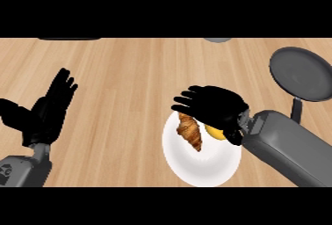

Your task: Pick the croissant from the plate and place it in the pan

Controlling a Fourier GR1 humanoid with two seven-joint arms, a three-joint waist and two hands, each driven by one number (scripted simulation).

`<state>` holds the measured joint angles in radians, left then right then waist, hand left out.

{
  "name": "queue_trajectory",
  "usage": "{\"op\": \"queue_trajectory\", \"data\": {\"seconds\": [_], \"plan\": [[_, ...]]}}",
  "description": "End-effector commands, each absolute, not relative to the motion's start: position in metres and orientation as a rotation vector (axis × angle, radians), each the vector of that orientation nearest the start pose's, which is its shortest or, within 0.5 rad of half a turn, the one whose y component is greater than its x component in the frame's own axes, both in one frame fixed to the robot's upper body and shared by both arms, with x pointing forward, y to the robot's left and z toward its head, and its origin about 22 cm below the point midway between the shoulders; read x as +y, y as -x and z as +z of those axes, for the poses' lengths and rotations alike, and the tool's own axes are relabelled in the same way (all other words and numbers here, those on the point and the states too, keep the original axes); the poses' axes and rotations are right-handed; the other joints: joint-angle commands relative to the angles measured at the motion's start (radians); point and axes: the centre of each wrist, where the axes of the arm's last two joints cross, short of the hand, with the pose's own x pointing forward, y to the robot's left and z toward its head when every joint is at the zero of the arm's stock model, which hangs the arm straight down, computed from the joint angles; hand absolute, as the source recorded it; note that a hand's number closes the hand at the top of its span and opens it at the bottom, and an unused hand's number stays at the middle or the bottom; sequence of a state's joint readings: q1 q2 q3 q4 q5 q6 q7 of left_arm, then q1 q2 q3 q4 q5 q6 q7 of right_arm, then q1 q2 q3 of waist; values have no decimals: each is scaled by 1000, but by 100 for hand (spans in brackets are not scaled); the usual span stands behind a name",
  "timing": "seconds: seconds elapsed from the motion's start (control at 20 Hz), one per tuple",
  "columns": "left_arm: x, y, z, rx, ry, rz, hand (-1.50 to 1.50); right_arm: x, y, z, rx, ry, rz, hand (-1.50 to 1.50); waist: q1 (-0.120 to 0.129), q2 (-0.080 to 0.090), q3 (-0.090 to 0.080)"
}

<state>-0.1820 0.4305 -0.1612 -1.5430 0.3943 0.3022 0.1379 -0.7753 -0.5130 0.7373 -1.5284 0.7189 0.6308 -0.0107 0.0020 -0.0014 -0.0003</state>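
On the light wooden counter (130,79) we see a round dark grey metal pan (301,72) far at the right, its handle pointing down toward our grey right forearm (292,149). Near the middle sits a round white plate (201,169). Our black left hand (45,110) rests at the left side, fingers straight and spread, holding nothing. Our black right hand (214,107) hangs over the top of the plate with its fingers pointing left, just above the top end of the long brown croissant (190,131). That croissant lies on the plate, well apart from the pan. Just beside it, half hidden under the hand, is a small yellow thing (215,132).
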Motion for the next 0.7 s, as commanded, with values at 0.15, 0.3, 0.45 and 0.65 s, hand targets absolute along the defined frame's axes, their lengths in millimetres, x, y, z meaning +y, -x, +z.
{"op": "queue_trajectory", "data": {"seconds": [0.15,0.3,0.45,0.65], "plan": [[285,-279,53,-1513,-99,41,0,-110,-284,128,-1319,634,2221,-150,-2,0,0],[270,-278,50,-1514,-103,40,0,-96,-271,138,-1359,592,2205,-150,-2,0,0],[258,-273,65,-1508,-107,45,0,-84,-261,137,-1353,568,2220,-150,-1,-1,0],[289,-284,57,-1522,-122,38,0,-79,-268,112,-1266,637,2230,-150,0,2,0]]}}
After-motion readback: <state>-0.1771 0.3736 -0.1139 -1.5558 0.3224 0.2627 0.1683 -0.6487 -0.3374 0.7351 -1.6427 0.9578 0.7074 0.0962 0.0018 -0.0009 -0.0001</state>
